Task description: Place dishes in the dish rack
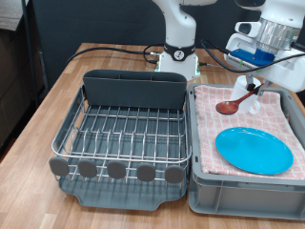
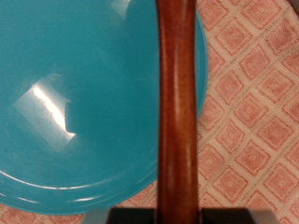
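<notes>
Dish rack [image 1: 122, 143] at exterior view's left, wire grid bare, nothing loaded; grey bin [image 1: 246, 186] with pink checked cloth [image 1: 276, 113] at right, plate [image 1: 254, 151] flat on cloth; wooden spoon [image 1: 233, 103] lifted above cloth, bowl hanging low, handle rising to gripper [image 1: 257, 84]; fingers clamped on handle, judged from the lift; best kept level, clear of bin rim; arm reaching over bin's far end, hand near exterior view's top right; white mug visible behind spoon.

grey bin [image 1: 243, 196], pink checked cloth [image 1: 276, 113], wooden table [image 1: 38, 114]

Glossy blue plate [image 2: 84, 93]; smooth polished wooden spoon [image 2: 177, 103]; woven checked cloth [image 2: 252, 112]
</notes>
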Available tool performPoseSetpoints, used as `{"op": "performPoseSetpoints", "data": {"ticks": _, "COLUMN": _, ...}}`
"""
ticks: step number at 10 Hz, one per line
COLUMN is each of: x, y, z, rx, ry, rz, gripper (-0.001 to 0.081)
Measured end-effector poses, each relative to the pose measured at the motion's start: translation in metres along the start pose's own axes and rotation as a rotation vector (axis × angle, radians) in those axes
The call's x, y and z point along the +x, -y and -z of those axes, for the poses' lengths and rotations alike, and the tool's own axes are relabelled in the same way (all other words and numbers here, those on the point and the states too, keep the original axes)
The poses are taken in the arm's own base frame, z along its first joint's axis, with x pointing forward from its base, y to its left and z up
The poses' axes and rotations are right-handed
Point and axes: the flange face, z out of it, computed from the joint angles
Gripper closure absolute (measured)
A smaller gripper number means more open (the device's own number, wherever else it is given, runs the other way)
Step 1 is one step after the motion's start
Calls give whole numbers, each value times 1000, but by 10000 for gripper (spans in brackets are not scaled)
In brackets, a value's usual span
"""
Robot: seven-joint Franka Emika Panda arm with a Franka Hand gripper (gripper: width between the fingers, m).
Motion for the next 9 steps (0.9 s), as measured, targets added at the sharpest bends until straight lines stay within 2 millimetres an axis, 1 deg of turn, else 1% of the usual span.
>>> {"op": "performPoseSetpoints", "data": {"ticks": 1, "x": 6, "y": 0, "z": -2, "rx": -3, "ry": -6, "rz": -67, "gripper": 711}}
{"op": "performPoseSetpoints", "data": {"ticks": 2, "x": 20, "y": -3, "z": -4, "rx": -14, "ry": -24, "rz": -177, "gripper": 711}}
{"op": "performPoseSetpoints", "data": {"ticks": 4, "x": 43, "y": -16, "z": -2, "rx": -39, "ry": -68, "rz": -394, "gripper": 711}}
{"op": "performPoseSetpoints", "data": {"ticks": 6, "x": 65, "y": -34, "z": 2, "rx": -122, "ry": -130, "rz": -575, "gripper": 711}}
{"op": "performPoseSetpoints", "data": {"ticks": 7, "x": 76, "y": -41, "z": 5, "rx": -160, "ry": -144, "rz": -620, "gripper": 711}}
{"op": "performPoseSetpoints", "data": {"ticks": 8, "x": 83, "y": -49, "z": 9, "rx": -172, "ry": -144, "rz": -650, "gripper": 711}}
{"op": "performPoseSetpoints", "data": {"ticks": 9, "x": 83, "y": -48, "z": 8, "rx": -172, "ry": -143, "rz": -626, "gripper": 711}}
